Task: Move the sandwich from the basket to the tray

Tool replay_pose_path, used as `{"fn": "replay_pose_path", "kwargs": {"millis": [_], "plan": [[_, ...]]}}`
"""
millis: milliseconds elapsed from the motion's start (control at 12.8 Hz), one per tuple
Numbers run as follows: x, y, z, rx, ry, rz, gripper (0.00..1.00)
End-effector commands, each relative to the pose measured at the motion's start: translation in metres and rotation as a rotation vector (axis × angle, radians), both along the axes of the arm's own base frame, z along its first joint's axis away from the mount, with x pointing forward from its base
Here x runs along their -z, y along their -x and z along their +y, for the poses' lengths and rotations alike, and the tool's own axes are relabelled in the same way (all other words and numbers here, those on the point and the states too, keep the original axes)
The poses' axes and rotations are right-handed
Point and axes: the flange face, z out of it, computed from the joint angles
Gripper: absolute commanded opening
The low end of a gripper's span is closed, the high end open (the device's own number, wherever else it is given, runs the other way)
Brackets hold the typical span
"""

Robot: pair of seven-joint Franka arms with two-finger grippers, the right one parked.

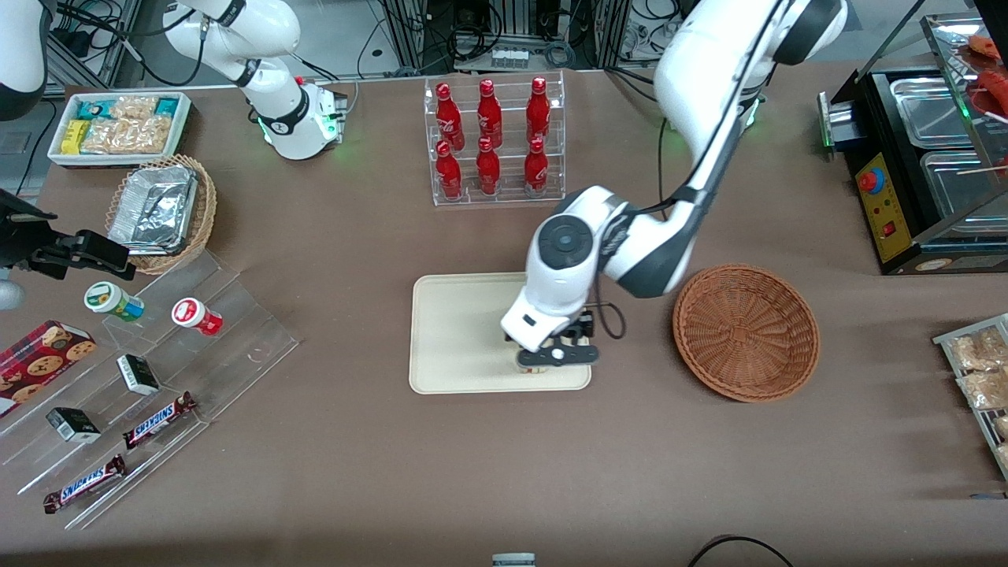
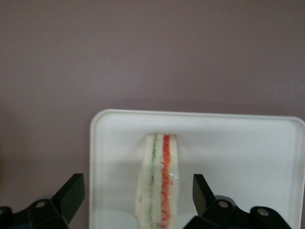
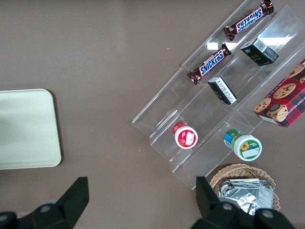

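Note:
The sandwich [image 2: 159, 183], a pale wedge with a green and a red stripe, stands on its edge on the cream tray [image 2: 238, 143]. My gripper [image 2: 136, 183] hangs low over the tray [image 1: 457, 331], over its half nearest the basket. It is open, with a black finger [image 2: 71, 191] on each side of the sandwich and a clear gap to each. From the front, the wrist hides all but a sliver of the sandwich [image 1: 531, 367] under the gripper [image 1: 543, 364]. The reddish-brown basket [image 1: 744, 331] sits empty beside the tray, toward the working arm's end.
A clear rack of red bottles [image 1: 494, 142] stands farther from the front camera than the tray. Toward the parked arm's end are a stepped acrylic display [image 1: 157, 370] with snacks, a tan wicker basket of foil trays [image 1: 161, 213] and a white snack bin [image 1: 118, 126]. A black appliance [image 1: 921, 173] stands at the working arm's end.

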Motion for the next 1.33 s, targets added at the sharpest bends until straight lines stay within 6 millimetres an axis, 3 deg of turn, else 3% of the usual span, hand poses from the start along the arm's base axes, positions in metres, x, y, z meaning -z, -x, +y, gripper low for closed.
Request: {"fn": "replay_pose_path", "kwargs": {"millis": [0, 314, 549, 863, 1255], "plan": [[-0.041, -0.018, 0.052, -0.064, -0.009, 0.016, 1.00], [-0.092, -0.040, 0.146, 0.017, -0.014, 0.085, 1.00], [-0.122, -0.044, 0.213, 0.049, -0.040, 0.145, 1.00], [-0.198, -0.022, 0.291, 0.032, -0.046, 0.161, 1.00], [-0.260, 0.028, 0.341, -0.039, -0.065, 0.194, 1.00]]}}
